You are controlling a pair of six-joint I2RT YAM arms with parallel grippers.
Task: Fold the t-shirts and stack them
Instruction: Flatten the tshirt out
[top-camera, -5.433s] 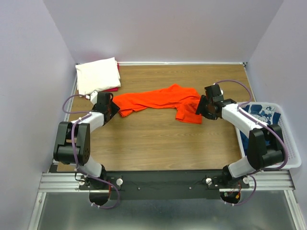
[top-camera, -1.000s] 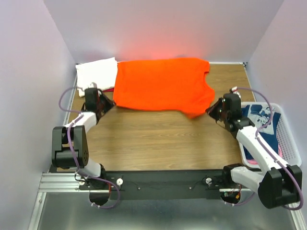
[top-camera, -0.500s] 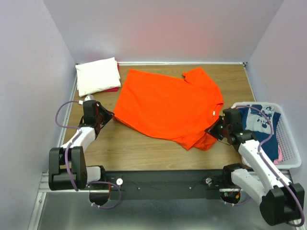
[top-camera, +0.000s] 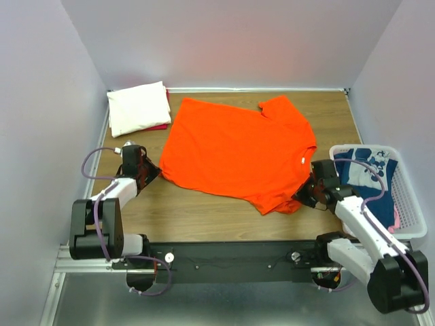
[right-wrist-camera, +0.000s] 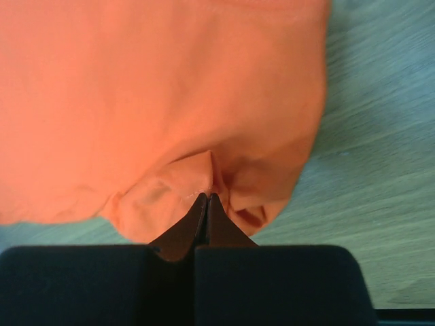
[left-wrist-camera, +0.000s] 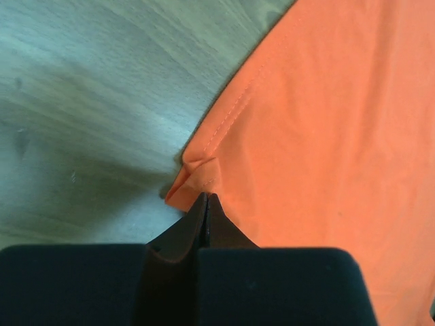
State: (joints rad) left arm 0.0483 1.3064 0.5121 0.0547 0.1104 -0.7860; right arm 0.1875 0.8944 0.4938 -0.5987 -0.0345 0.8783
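The orange t-shirt (top-camera: pixel 238 153) lies spread flat across the middle of the wooden table, with its collar toward the far right. Its near right corner is bunched. My left gripper (top-camera: pixel 155 168) is shut on the shirt's near left hem corner (left-wrist-camera: pixel 204 173), with the cloth pinched at the fingertips. My right gripper (top-camera: pixel 303 194) is shut on a puckered fold (right-wrist-camera: pixel 204 173) at the bunched near right corner. A folded cream-white t-shirt (top-camera: pixel 138 107) sits at the far left with a red-pink one (top-camera: pixel 160 126) under it. A navy printed t-shirt (top-camera: pixel 367 170) lies in the basket.
The white lattice basket (top-camera: pixel 412 210) stands at the table's right edge, next to my right arm. The folded stack fills the far left corner. Bare wood (top-camera: pixel 204 210) shows between the orange shirt and the arm bases.
A second ago the orange shirt was stretched out in the air at the back. Both arms have drawn toward the near edge, and the shirt now lies flat on the table.
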